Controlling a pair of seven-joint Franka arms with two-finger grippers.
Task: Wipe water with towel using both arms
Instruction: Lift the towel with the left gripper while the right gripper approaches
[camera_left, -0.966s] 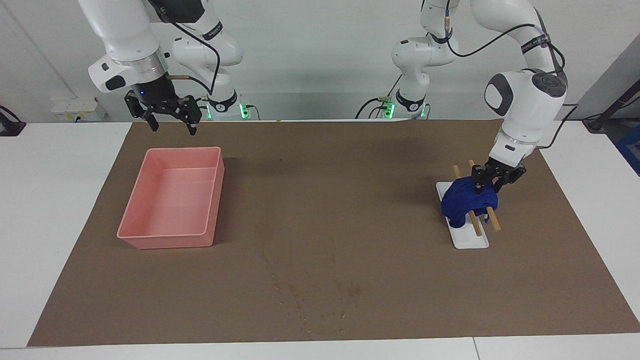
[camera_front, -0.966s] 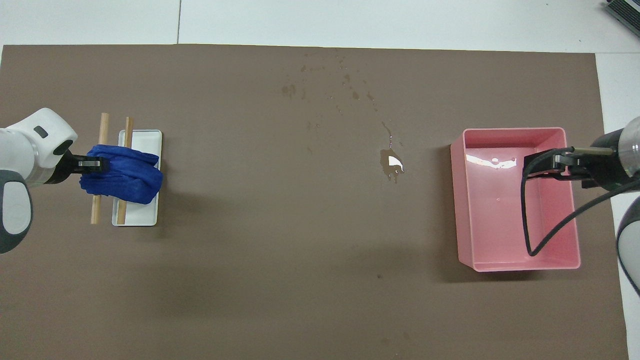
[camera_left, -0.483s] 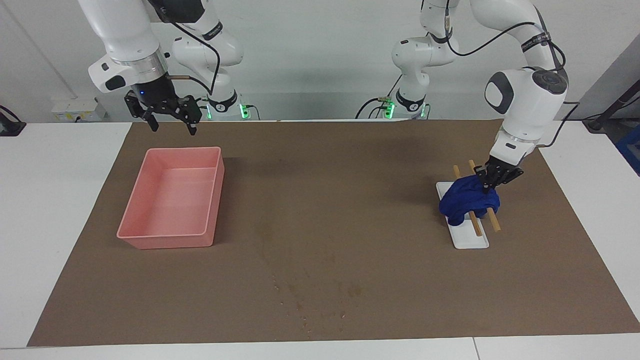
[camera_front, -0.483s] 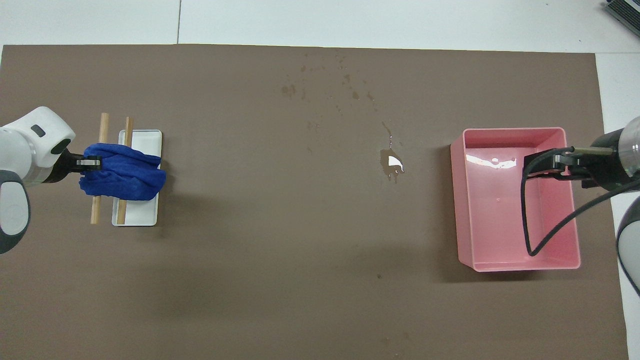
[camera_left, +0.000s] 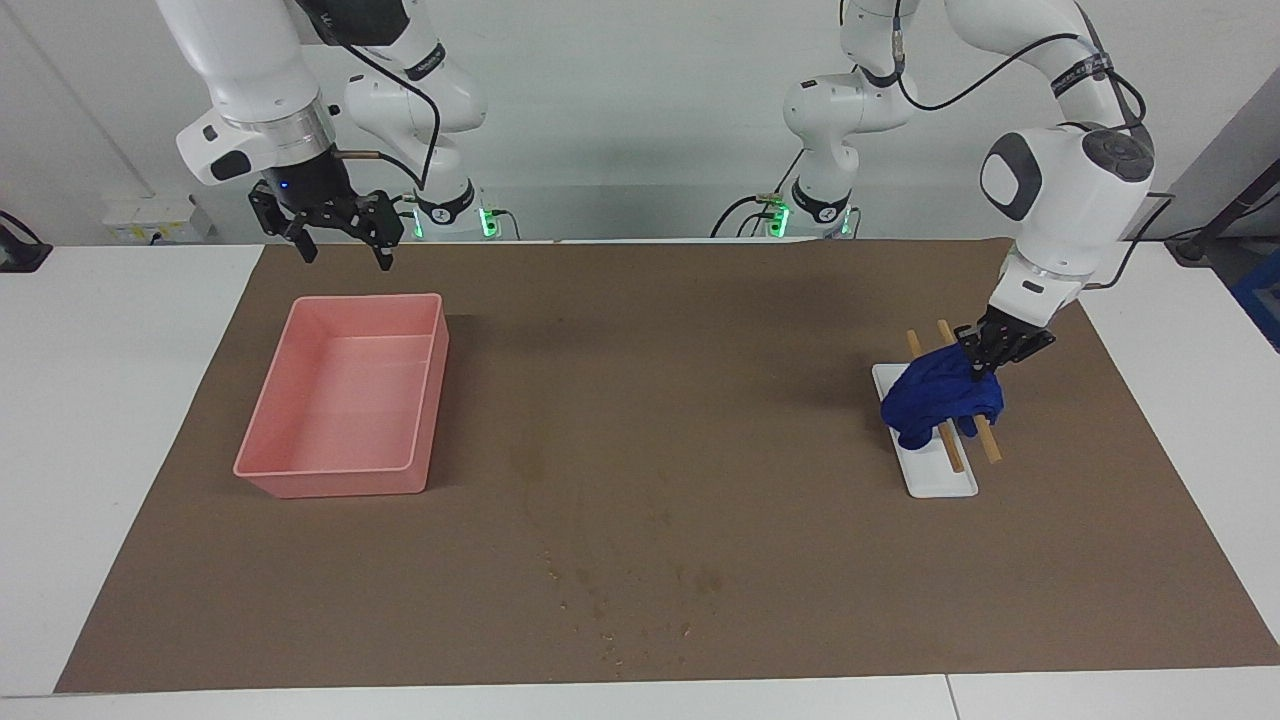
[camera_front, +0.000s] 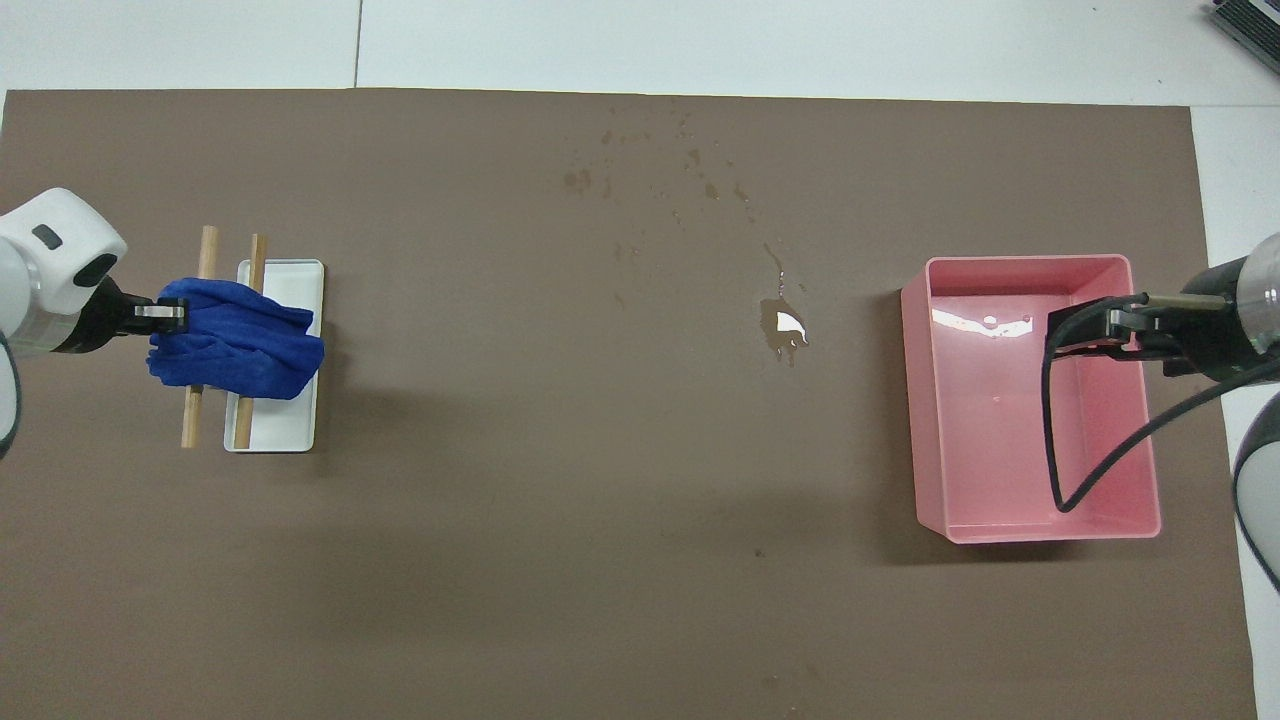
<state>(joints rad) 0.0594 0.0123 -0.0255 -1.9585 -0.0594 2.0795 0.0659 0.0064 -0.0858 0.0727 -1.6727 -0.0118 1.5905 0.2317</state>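
The left gripper (camera_left: 981, 366) is clamping one towel (camera_left: 935, 400) over two sticks (camera_left: 966, 432); the right gripper (camera_left: 342, 245), jaws wide, is hanging over one pink tray (camera_left: 420, 400).

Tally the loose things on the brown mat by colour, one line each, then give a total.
Blue: 1, the crumpled blue fabric towel, pinched by the left claw.
Pink: 1, the rectangular pink plastic tray.
White: 1, the flat white rectangular dish.
Tan: 2, the round wooden sticks, one lengthwise over the dish, one beside it.
Total: 5.

Left gripper (camera_left: 983, 364) clamped on towel (camera_left: 935, 397)
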